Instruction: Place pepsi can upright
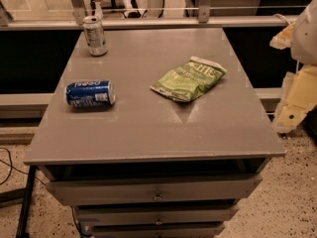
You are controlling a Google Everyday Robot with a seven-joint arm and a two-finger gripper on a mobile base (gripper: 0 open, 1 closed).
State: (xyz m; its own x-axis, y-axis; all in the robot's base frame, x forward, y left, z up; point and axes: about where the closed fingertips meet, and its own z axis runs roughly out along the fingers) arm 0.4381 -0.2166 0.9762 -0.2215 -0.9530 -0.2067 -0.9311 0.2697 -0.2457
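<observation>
The pepsi can [90,93] is blue with white lettering and a white label patch. It lies on its side near the left edge of the grey table [163,128], with its length running left to right. My gripper [284,36] sits at the right edge of the view, beyond the table's right side and far from the can. Part of the pale arm [298,95] shows above its fingers. Nothing is held that I can see.
A silver-white can with green markings [94,35] stands upright at the table's back left corner. A green chip bag [188,79] lies right of centre. Drawers [157,190] sit below the table's front edge. A rail [158,22] runs behind the table.
</observation>
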